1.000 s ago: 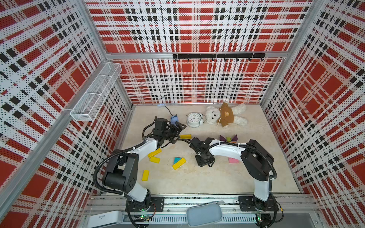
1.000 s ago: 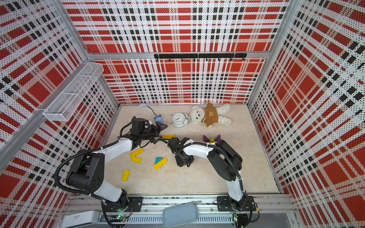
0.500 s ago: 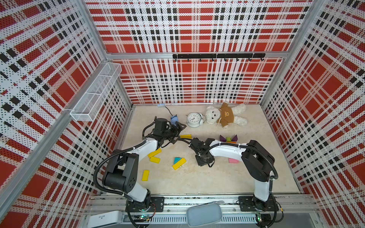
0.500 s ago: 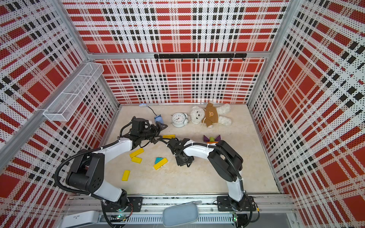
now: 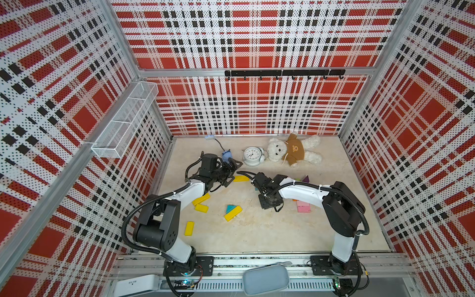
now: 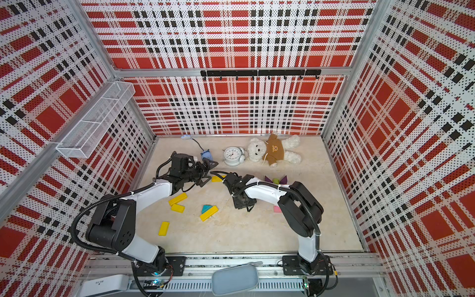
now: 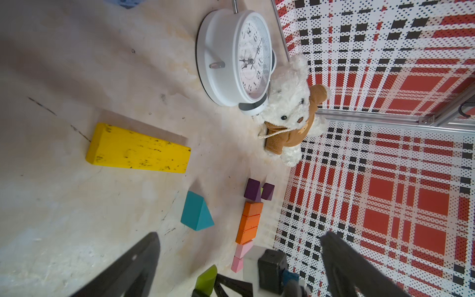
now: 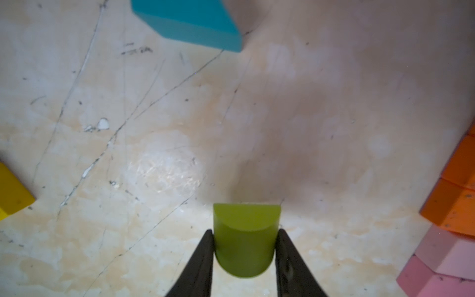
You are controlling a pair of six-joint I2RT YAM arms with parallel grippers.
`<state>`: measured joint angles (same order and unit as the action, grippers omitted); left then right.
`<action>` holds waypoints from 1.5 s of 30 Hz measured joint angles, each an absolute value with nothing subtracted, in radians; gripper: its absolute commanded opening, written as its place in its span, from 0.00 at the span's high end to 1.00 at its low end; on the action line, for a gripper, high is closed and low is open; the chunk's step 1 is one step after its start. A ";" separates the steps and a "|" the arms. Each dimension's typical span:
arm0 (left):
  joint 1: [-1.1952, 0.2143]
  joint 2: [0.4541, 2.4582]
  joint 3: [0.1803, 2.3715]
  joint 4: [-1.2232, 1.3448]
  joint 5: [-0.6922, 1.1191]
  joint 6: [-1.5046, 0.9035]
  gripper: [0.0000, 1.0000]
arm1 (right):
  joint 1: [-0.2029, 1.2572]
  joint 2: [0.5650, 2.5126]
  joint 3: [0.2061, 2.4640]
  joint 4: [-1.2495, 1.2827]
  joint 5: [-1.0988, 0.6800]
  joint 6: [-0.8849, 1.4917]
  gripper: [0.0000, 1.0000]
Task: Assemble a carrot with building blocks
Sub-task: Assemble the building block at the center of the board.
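Black hour numerals are printed round the dial of the white alarm clock; the small print under them cannot be made out. A small bear-face emblem is sewn on the brown hoodie of the teddy bear, which lies just beside the clock at its 3 o'clock in both top views.

A lime-green stub is clamped between the two black fingers of the right gripper, its flat half-round end turned away from the wrist. It is held low near the middle of the table; whether it touches the surface cannot be told. A teal triangle lies near it, ahead of the fingers. A row of blocks is laid at the gripper's 3 o'clock in a top view: purple triangles at the 12 o'clock end, then orange bars, then pink blocks at the 6 o'clock end.

The left gripper is spread wide and nothing is held in it. A yellow bar lies just beside its fingertips, at their 4 o'clock.

The right arm is bent sharply at the elbow, with its forearm stretched low toward 9 o'clock. The left arm is reached from its base toward 1 o'clock, with its wrist turned toward 3 o'clock.
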<state>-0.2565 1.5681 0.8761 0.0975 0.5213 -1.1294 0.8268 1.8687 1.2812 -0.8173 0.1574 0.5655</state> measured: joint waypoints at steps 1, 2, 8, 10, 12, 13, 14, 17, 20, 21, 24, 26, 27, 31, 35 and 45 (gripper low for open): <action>-0.258 1.568 0.876 0.097 0.521 -1.129 0.01 | 0.810 1.868 1.282 -0.814 0.156 0.560 0.64; -0.260 1.568 0.876 0.097 0.521 -1.129 0.00 | 0.794 1.868 1.282 -0.811 0.153 0.556 0.63; -0.284 1.581 0.876 0.101 0.522 -1.131 0.00 | 0.702 1.880 1.337 -0.804 0.121 0.522 0.63; -0.289 1.589 0.876 0.101 0.524 -1.135 0.00 | 0.684 1.902 1.374 -0.796 0.114 0.512 0.63; -0.290 1.592 0.876 0.102 0.526 -1.137 0.01 | 0.675 1.930 1.407 -0.791 0.107 0.503 0.63; -0.291 1.592 0.876 0.103 0.526 -1.139 0.01 | 0.673 1.944 1.420 -0.789 0.104 0.498 0.63; -0.292 1.592 0.876 0.105 0.527 -1.141 0.00 | 0.672 1.956 1.430 -0.789 0.102 0.494 0.63; -0.293 1.592 0.876 0.112 0.528 -1.148 0.01 | 0.668 1.992 1.456 -0.789 0.099 0.485 0.63; -0.294 1.592 0.876 0.123 0.531 -1.156 0.00 | 0.663 2.019 1.468 -0.784 0.090 0.481 0.63; -0.294 1.592 0.876 0.125 0.532 -1.158 0.00 | 0.661 2.025 1.471 -0.785 0.087 0.480 0.63; -0.294 1.592 0.876 0.129 0.535 -1.163 0.01 | 0.653 2.045 1.490 -0.784 0.079 0.478 0.62; -0.294 1.592 0.876 0.131 0.537 -1.165 0.01 | 0.650 2.057 1.498 -0.782 0.075 0.477 0.62; -0.294 1.592 0.876 0.134 0.538 -1.167 0.00 | 0.648 2.062 1.501 -0.781 0.072 0.476 0.62; -0.294 1.593 0.876 0.144 0.541 -1.171 0.01 | 0.640 2.081 1.506 -0.780 0.064 0.470 0.61; -0.294 1.598 0.876 0.157 0.546 -1.180 0.01 | 0.639 2.081 1.507 -0.777 0.055 0.462 0.57; -0.293 1.610 0.863 0.193 0.562 -1.205 0.00 | 0.638 2.080 1.509 -0.776 0.044 0.459 0.56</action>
